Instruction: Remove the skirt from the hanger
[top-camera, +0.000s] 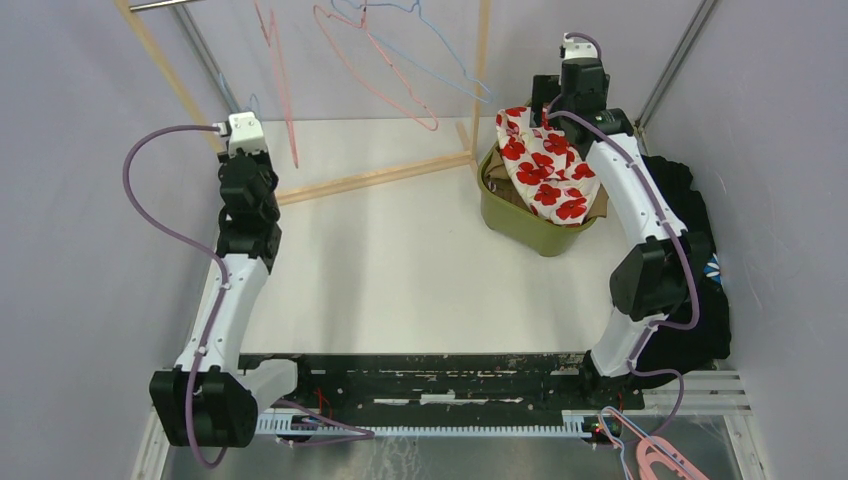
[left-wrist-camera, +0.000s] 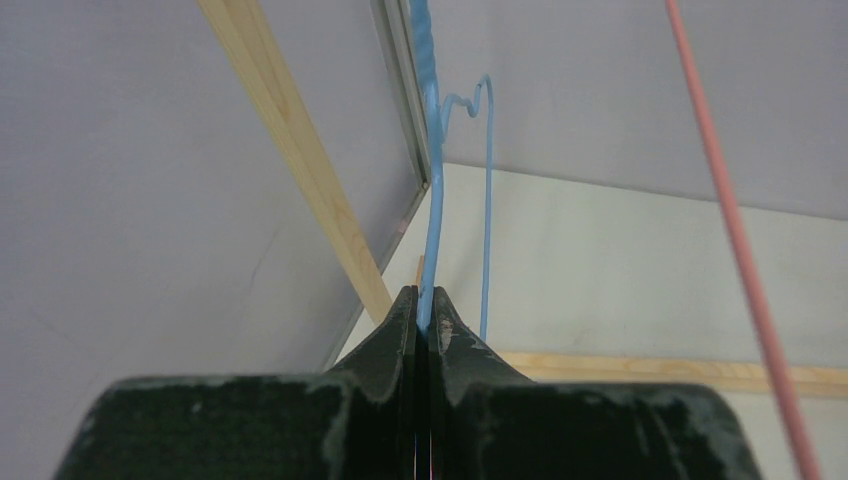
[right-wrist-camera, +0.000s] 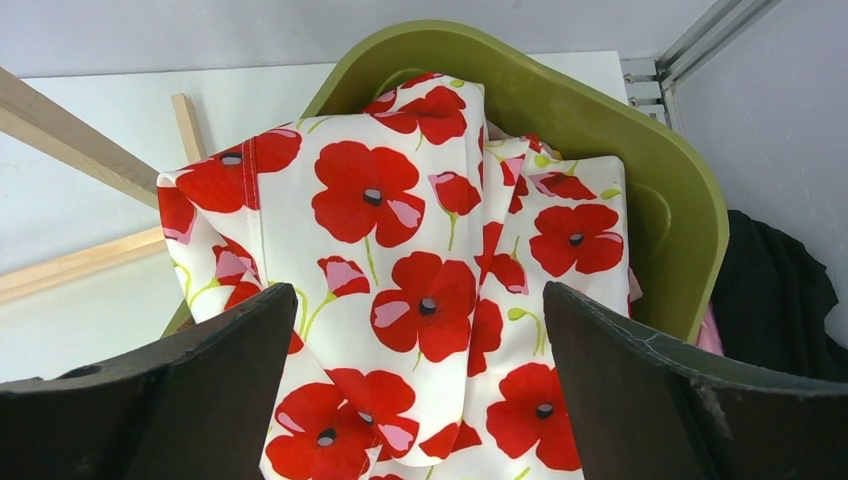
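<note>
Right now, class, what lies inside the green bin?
The green bin holds a poppy-print skirt spilling over its rim; brown cloth peeks out beneath. The skirt covers the bin's floor, so most of what's deeper is hidden.

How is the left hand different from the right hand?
The left hand is pinched shut; the right hand is wide open. The left hand grips a blue hanger; the right hand holds nothing, over the flowery skirt in the green bin. Both have two black fingers.
</note>
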